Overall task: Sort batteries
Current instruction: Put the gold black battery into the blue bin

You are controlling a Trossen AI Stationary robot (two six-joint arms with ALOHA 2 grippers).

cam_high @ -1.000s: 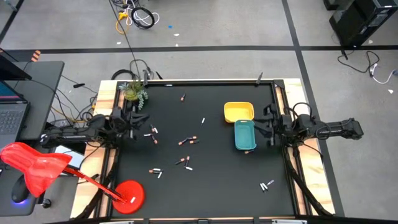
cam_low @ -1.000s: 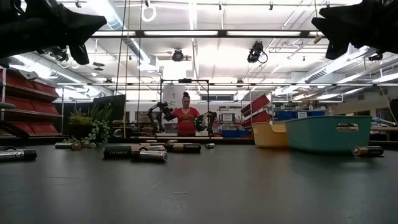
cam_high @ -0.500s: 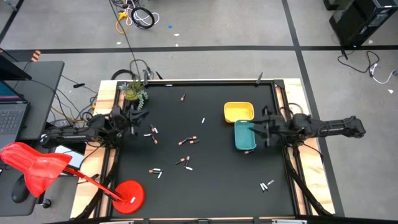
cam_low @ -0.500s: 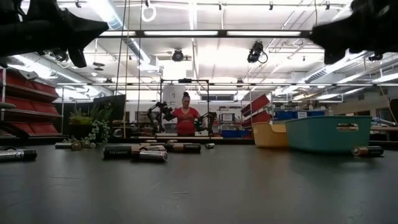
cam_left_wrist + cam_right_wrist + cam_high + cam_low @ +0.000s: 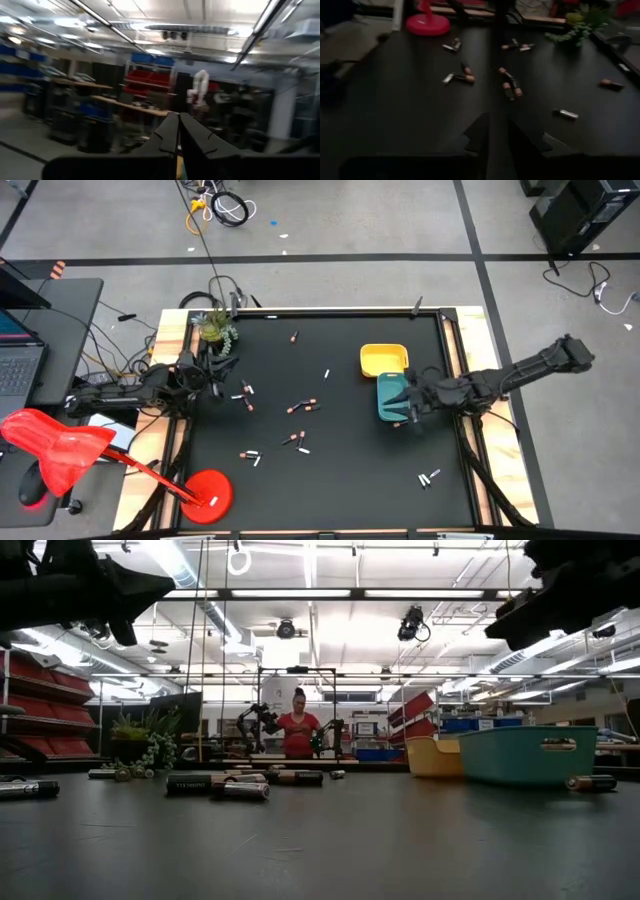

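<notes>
Right now the batteries (image 5: 303, 408) lie scattered over the black table (image 5: 340, 470), most of them in a loose patch around the middle, with one pair near the lower left (image 5: 250, 456), another pair near the lower right corner (image 5: 429, 477), a single one up near the far edge (image 5: 294, 337) and one more just below the teal tray (image 5: 392, 397). That tray sits touching the yellow tray (image 5: 384, 360) on the right half of the table. The right gripper (image 5: 404, 402) reaches in from the right edge and hangs over the teal tray, above the table; in its own wrist view the two dark fingers (image 5: 479, 133) stand a narrow gap apart with nothing between them, looking across at the batteries in the middle (image 5: 509, 85) and the red lamp base (image 5: 428, 23) beyond. The left gripper (image 5: 222, 367) waits at the left edge beside a small green plant (image 5: 214, 326), raised off the table; its fingers (image 5: 170, 134) appear pressed almost together and empty, though the wrist view is blurred, so I cannot be sure whether a sliver of a gap remains. From table height, several batteries (image 5: 238, 783) lie on their sides in a row at the left, and one more (image 5: 592, 782) rests just beside the teal tray (image 5: 525, 754).
</notes>
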